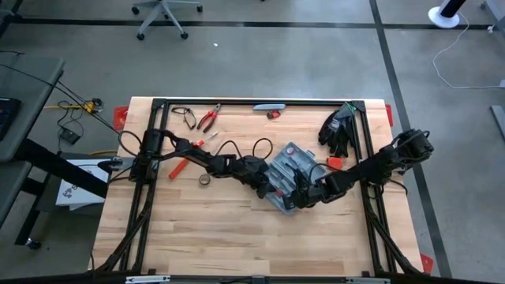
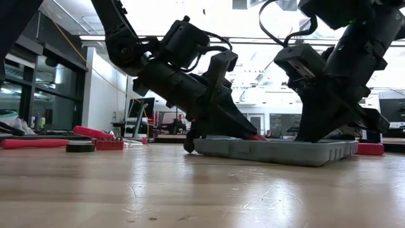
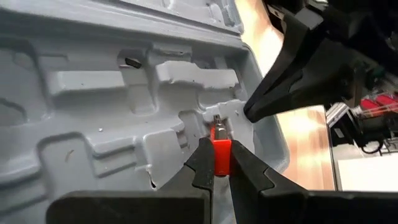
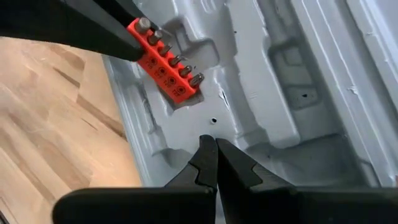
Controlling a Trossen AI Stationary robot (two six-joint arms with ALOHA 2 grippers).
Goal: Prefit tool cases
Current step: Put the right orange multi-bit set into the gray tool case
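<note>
From the high view: lying open on the wooden tabletop [image 1: 237, 237], right of centre, the tool case [image 1: 286, 177], its long axis running diagonally; meeting over it from opposite sides, the left gripper [image 1: 272, 188] and the right gripper [image 1: 304, 196], neither clearly nearer; scattered well apart, red-handled pliers [image 1: 208, 119] and black gloves [image 1: 338, 128]; contents of either jaws hidden from above.

From the low view: showing the tool case [image 2: 278, 151] flat on the tabletop, both arms bearing down on the tray; a roll of tape [image 2: 80, 146] off to one side.

From the left wrist view: showing what the overhead hides; the left gripper [image 3: 219, 163] pinching a red bit holder [image 3: 221, 152] end-on, jaws nearly closed around it, directly over a moulded slot of the tool case [image 3: 112, 106]; seating it looking like the step in hand.

From the right wrist view: revealing the red bit holder [image 4: 166, 59] lengthwise, bits in a row, hanging over its recess; the right gripper [image 4: 215, 149] fully closed on nothing, tips resting against the moulded tool case [image 4: 292, 93], probably steadying it.
</note>
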